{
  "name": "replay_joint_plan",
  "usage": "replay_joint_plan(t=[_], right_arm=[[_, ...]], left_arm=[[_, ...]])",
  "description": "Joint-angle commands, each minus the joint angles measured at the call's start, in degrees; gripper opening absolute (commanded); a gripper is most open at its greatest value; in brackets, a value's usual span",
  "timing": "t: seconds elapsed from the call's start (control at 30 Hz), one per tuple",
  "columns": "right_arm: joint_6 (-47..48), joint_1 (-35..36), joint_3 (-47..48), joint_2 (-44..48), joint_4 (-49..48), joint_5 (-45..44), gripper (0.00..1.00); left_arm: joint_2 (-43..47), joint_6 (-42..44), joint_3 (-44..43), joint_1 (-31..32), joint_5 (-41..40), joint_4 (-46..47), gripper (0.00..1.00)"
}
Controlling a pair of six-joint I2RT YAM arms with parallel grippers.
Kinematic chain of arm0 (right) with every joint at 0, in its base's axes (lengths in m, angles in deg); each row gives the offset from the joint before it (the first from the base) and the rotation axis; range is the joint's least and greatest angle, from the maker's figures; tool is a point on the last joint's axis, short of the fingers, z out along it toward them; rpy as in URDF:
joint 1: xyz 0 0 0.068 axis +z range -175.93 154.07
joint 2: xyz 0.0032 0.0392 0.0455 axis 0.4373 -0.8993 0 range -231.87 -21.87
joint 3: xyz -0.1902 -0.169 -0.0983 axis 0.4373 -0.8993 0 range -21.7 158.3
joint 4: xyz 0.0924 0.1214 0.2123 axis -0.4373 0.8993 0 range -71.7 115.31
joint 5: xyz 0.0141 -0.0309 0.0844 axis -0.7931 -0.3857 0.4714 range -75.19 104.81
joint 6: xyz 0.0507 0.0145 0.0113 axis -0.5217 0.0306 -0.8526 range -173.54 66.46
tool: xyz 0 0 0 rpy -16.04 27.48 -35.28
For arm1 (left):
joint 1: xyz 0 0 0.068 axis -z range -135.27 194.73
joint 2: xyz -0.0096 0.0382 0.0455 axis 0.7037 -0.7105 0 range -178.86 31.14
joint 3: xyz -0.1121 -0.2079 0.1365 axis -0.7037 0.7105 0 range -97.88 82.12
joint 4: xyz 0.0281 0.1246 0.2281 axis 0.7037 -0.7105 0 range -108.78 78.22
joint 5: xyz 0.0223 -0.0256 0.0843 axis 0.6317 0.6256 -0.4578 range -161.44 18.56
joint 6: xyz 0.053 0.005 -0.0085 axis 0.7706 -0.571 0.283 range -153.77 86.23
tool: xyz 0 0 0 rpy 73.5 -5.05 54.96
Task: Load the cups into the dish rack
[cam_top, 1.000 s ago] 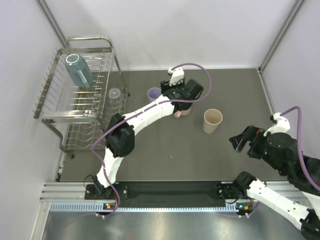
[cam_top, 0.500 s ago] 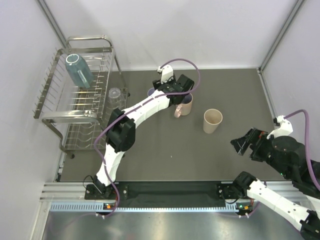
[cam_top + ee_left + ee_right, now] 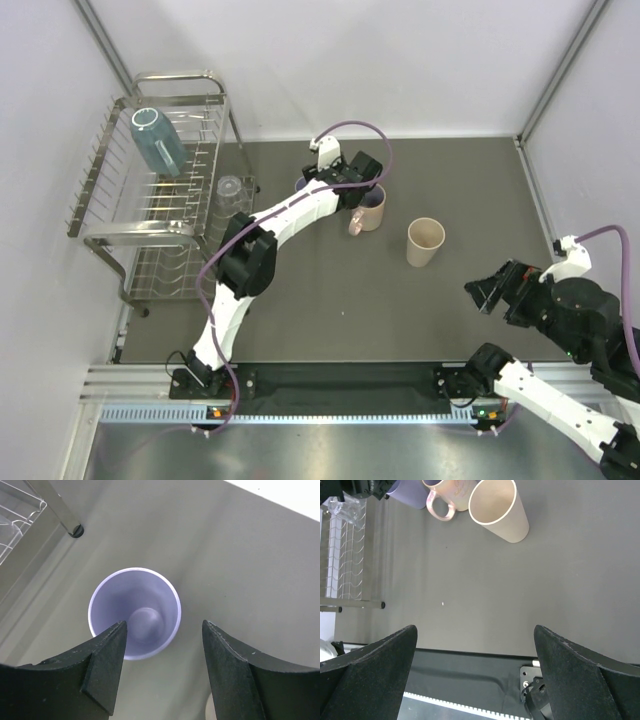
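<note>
Left gripper (image 3: 162,630), fingers spread, hangs directly above the upright lavender tumbler (image 3: 134,611), which stands mouth-up just right of the dish rack (image 3: 150,200), while the right gripper (image 3: 485,292), also spread, sits well apart.

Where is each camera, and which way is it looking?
Top: high behind, looking down on the rack; left arm, right arm show.
Left wrist: looks straight down into the lavender tumbler; open left tool shows.
Right wrist: looks down at beige tumbler and pink mug; open right tool shows.
Shared: top and right wrist both see the beige tumbler.
</note>
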Motion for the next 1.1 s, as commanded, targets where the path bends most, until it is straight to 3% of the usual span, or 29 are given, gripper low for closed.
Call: replay_joint_plan(t=[0.0, 0.27, 0.5, 0.6, 0.87, 1.07], right_arm=[[-0.28, -0.14, 0.76, -0.03, 0.41, 0.35, 1.00], [-0.36, -0.14, 0.59, 0.06, 0.14, 0.35, 1.00], [-0.27, -0.14, 0.33, 0.50, 0.06, 0.09, 1.00], [-0.19, -0.22, 0.33, 0.41, -0.03, -0.08, 1.00], [1.04, -0.22, 0.68, -0.90, -0.73, -0.09, 1.00], [0.96, -0.22, 1.91, -3.10, -1.79, -0.44, 1.00]], left_arm=[[-1.28, -0.25, -2.59, -0.65, -0.40, 0.58, 0.66], [-3.39, -0.51, -3.03, -1.53, 0.03, 0.49, 0.66], [-5.15, 0.11, -4.44, -1.61, 0.30, -0.22, 0.55], [-5.33, -0.07, -4.44, -1.53, 0.82, -0.48, 0.46], [-4.98, 0.02, -4.44, -1.53, 2.05, -1.01, 0.00], [0.02, 2.03, -5.22, -0.39, 2.05, -0.57, 0.00]])
